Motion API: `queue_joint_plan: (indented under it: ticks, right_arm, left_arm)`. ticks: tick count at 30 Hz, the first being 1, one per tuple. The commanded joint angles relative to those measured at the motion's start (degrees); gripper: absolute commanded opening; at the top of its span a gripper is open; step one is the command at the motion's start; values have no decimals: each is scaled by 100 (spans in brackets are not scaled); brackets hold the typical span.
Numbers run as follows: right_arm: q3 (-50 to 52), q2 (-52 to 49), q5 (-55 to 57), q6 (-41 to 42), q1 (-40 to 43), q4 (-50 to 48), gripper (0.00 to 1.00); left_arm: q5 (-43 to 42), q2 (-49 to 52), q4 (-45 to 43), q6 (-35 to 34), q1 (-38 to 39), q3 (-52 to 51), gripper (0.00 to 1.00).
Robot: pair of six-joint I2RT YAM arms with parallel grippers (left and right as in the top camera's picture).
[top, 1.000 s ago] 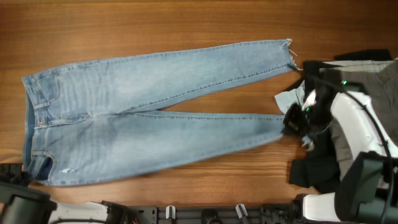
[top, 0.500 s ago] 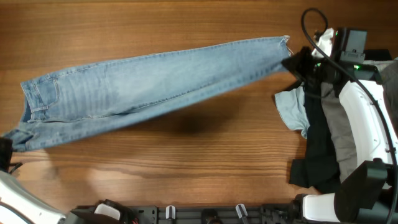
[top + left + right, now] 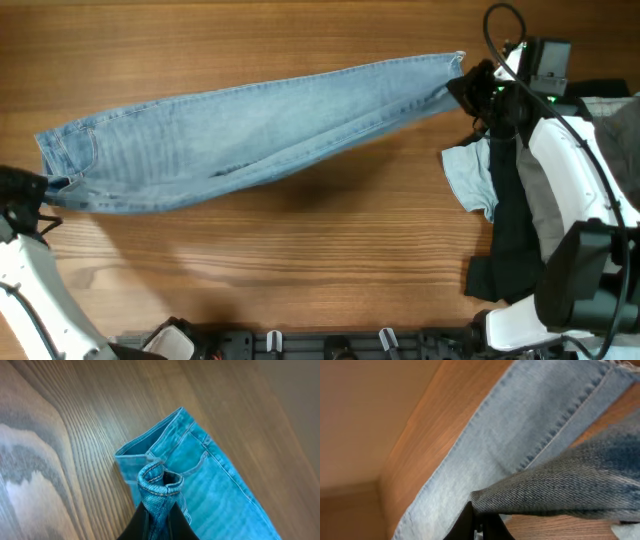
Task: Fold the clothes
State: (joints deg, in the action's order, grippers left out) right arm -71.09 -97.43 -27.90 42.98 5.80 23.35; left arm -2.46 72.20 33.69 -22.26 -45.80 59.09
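Left gripper [image 3: 42, 186] — at the left edge of the table [image 3: 320, 285], fingers together and clamped on a bunched fold of the waistband; the left wrist view confirms the pinch. The jeans [image 3: 250, 135] are doubled lengthwise, one leg over the other. They span the far half of the table, from the waist at the left to the frayed hems at the far right. Right gripper [image 3: 470, 92] — closed on denim at the hem end. Just right of it lies a pile of other garments [image 3: 520, 230]: black, grey, pale blue.
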Motion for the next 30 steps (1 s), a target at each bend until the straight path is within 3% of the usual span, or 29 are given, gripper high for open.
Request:
queue_joint_plan:
  ticks: [1,5,6,8,9,11,13,16,18,19,20,22,24,27,28,30]
  right_arm:
    - [-133,-339,282,575,-74,-470,5]
    - [-133,-946,96,1322,-175,-1471,6]
    - [-133,-1180,61,1718,-216,-1827,12]
    - [-133,-1687,-70,2192,-289,-2811,30]
    - [-133,-2024,-131,2229,-313,-3733,59]
    - [-136,-2247,-498,1838,-306,-4422,77]
    - [-136,-2273,-1163,931,-254,-4312,100]
    - [-136,-2170,-1596,160,-155,-3493,100]
    - [-136,-2096,-1727,-227,-107,-2933,100]
    - [-136,-2020,-1803,-533,-107,-2538,100]
    - [-136,-1926,-1810,-739,-107,-2225,100]
    - [-136,-1731,-1803,-1119,-120,-1738,100]
    - [-136,-1456,-1694,-1484,-140,-1182,100]
    - [-136,-970,-1211,-2002,-214,-302,100]
    - [-136,-855,-1056,-2074,-236,-101,100]
    - [-136,-483,-411,-2293,-299,599,100]
  left_arm:
    - [321,398,-341,-365,149,61,4]
    - [295,883,-890,-837,376,61,4]
    - [271,1051,-1099,-870,479,61,4]
    - [162,1443,-1569,-872,739,61,4]
    - [146,1694,-1775,-870,927,61,4]
    - [151,1875,-1843,-870,1064,61,4]
    - [153,1971,-1825,-868,1097,61,4]
    - [210,1974,-1829,-868,1091,66,7]
    - [208,1974,-1823,-866,1091,66,20]
    - [210,1974,-1814,-866,1091,66,39]
    - [210,1974,-1799,-811,1091,66,45]
    - [214,1974,-1738,-754,1091,66,46]
    - [214,1974,-1709,-551,1091,66,44]
    - [496,1974,-1587,-474,1071,66,21]
    - [619,1974,-1502,-474,1062,66,6]
    - [1119,1974,-1209,-474,1005,66,4]
